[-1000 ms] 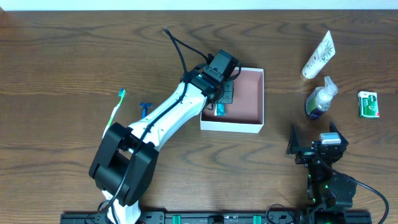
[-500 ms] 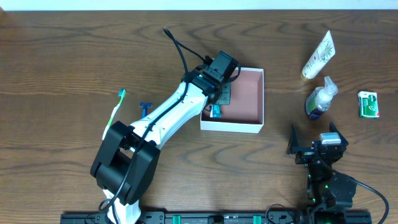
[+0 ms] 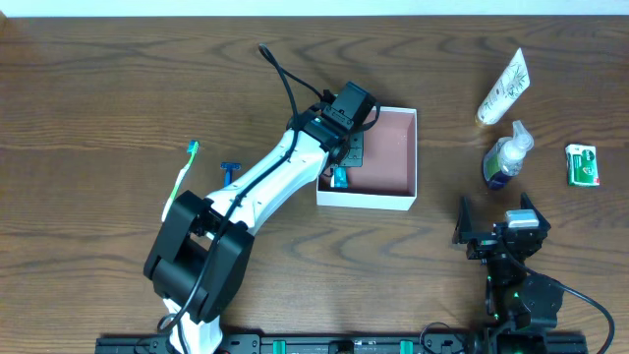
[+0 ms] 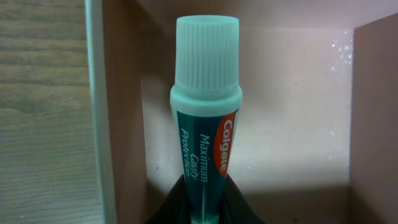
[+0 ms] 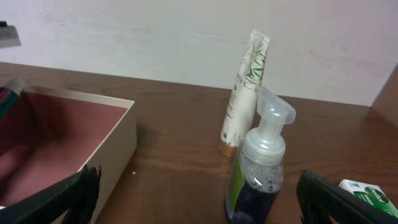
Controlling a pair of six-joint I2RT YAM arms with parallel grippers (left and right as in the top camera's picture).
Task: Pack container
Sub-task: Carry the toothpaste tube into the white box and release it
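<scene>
Sitting mid-table, the container (image 3: 391, 169) is reached into from the left. A Colgate toothpaste tube (image 4: 205, 118) is pinched between the left gripper's (image 4: 204, 204) jaws over its left end, beside the side wall. Well off to the right, the right gripper (image 3: 497, 221) is held with jaws spread and empty, near a pump bottle (image 3: 506, 157).

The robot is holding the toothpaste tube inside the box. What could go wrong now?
1. The left gripper pinches only the tail end of the toothpaste, so the tube might tilt or slip out before it is laid down.
2. The toothpaste is close to the side wall of the container, so it could bump that wall on the way down and perhaps push the cardboard container along the table.
</scene>
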